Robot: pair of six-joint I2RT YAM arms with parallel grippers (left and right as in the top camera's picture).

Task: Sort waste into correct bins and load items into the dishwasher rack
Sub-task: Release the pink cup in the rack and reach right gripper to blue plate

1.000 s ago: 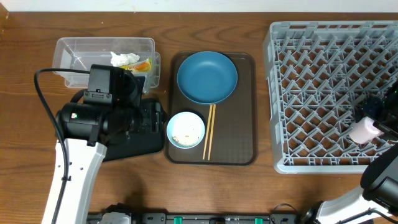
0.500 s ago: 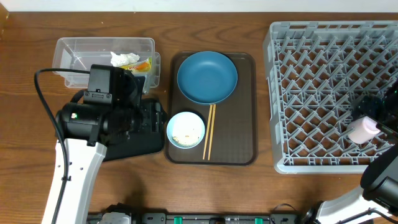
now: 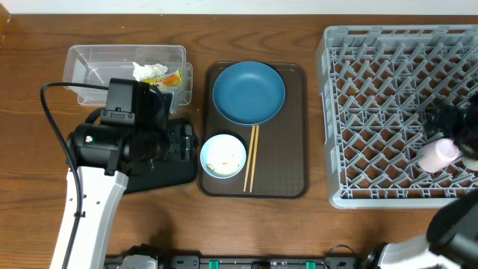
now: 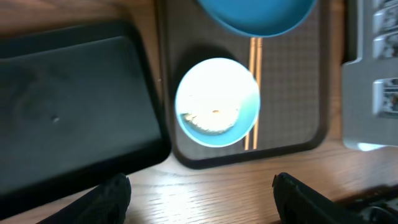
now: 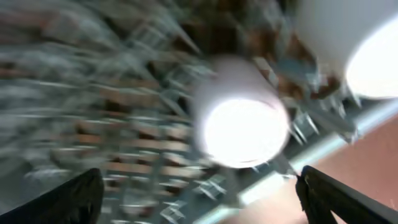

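Small white cup (image 3: 437,155) in the grey plastic pegged rack (image 3: 373,90); light-blue bowl (image 4: 216,102) of crumbs on the brown serving tray (image 3: 291,149).

The right tool (image 5: 199,186) is held apart over the tilted cup, which seems unclamped in a blurred view. The bowl is found straight ahead of the left tool (image 4: 202,186), also apart and empty, so the left arm is judged nearer. The thin wooden chopsticks (image 3: 251,157) lie just right of the bowl, long axis front to back. No writing can be read.

**From Tub to Rack, Across One Table**

The rack (image 3: 373,90) stood at right, a cup (image 3: 437,155) lying in it. The serving tray (image 3: 287,161) sat centre, carrying the plate (image 3: 249,92) behind the bowl (image 3: 223,155), with the chopsticks (image 3: 252,161) just right of the bowl. At left, the tub (image 3: 97,60) held the tissue (image 3: 149,71) and the wrapper (image 3: 172,78); the flat tray (image 3: 160,173) lay before it.
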